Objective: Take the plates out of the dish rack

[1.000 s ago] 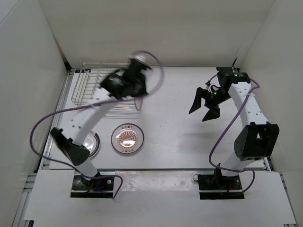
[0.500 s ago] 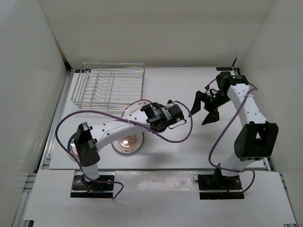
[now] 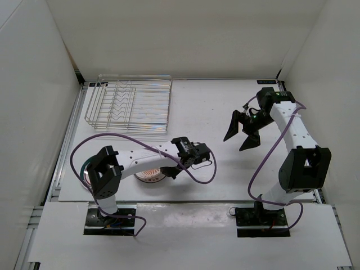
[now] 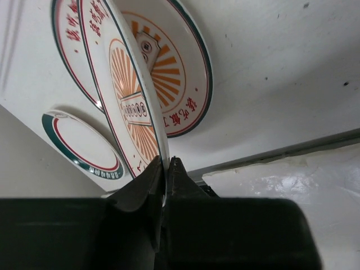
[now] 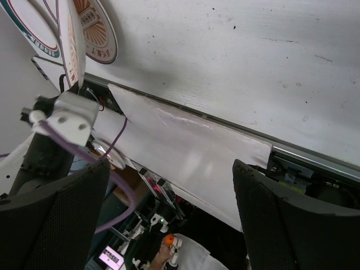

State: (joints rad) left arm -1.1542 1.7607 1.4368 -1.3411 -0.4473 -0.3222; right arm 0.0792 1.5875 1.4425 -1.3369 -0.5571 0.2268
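The silver wire dish rack [image 3: 129, 107] stands at the back left, with no plate showing in it. My left gripper [image 4: 166, 163] is shut on the rim of an orange sunburst plate [image 4: 132, 101], which it holds on edge. Close behind it, a second sunburst plate [image 4: 183, 67] lies flat on the table. In the top view that flat plate [image 3: 147, 176] peeks out from under my left arm, by the left gripper [image 3: 173, 170]. The green-rimmed plate [image 4: 84, 147] lies flat at the front left. My right gripper [image 3: 242, 133] hangs open and holds nothing.
White walls close in the table on three sides. A metal rail [image 4: 292, 149] runs along the table's front edge. A purple cable [image 3: 202, 171] loops around my left wrist. In the right wrist view the wide-apart right fingers [image 5: 53, 219] frame the front edge.
My left arm swung the sunburst plate away from the rack to the front and brought it down over the plate lying on the table. The right arm barely moved.
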